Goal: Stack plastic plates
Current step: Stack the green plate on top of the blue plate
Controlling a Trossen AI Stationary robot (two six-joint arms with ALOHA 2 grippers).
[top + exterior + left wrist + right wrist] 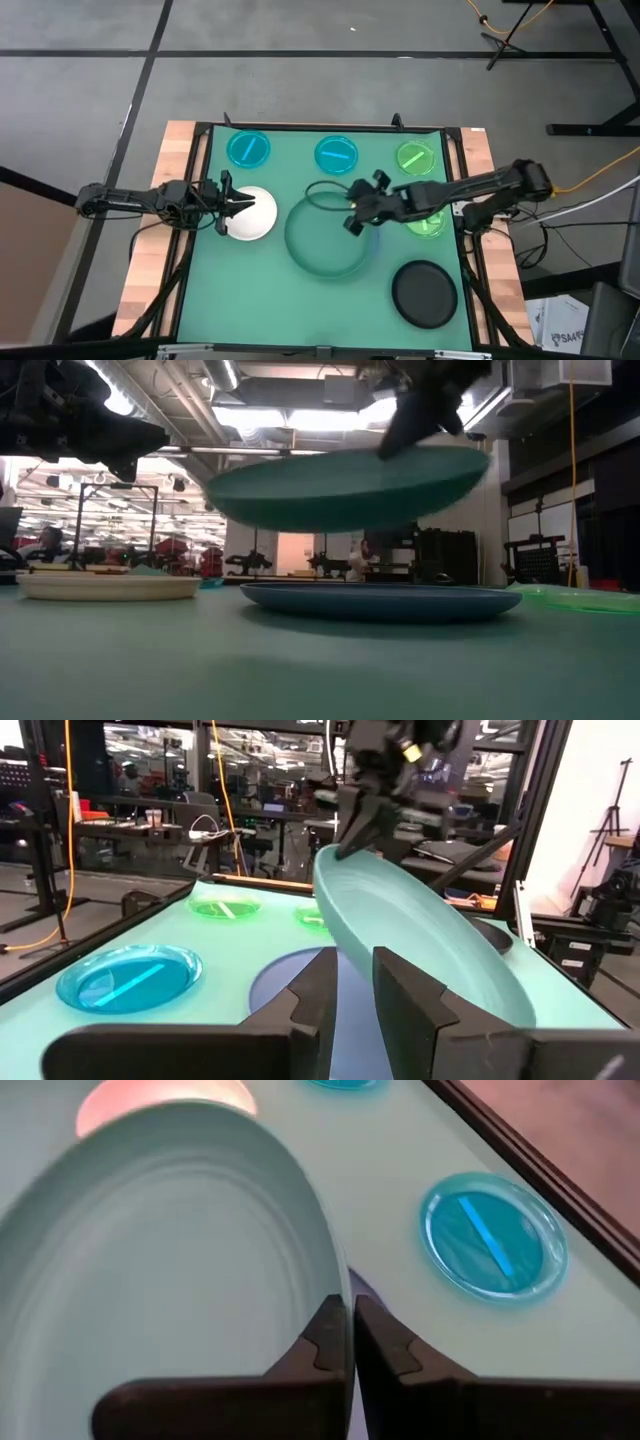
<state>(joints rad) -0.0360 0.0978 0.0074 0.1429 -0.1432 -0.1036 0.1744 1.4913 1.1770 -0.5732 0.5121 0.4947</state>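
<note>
right gripper [358, 212] pinching empty teal-green plate [325, 238] above blue plate [380, 600], left gripper [232, 203] slightly parted

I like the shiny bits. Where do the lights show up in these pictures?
Low view: bright ceiling lights glare behind the raised teal-green plate, leaving its underside dark. Left wrist view: light stripes shine on the cyan plate. Right wrist view: the white plate glows pinkish.

On a green mat [210, 290] lie cyan plates [248, 149], bright green plates [415, 158], a white plate [256, 218], a black plate [424, 292] and a blue plate [325, 245].
</note>
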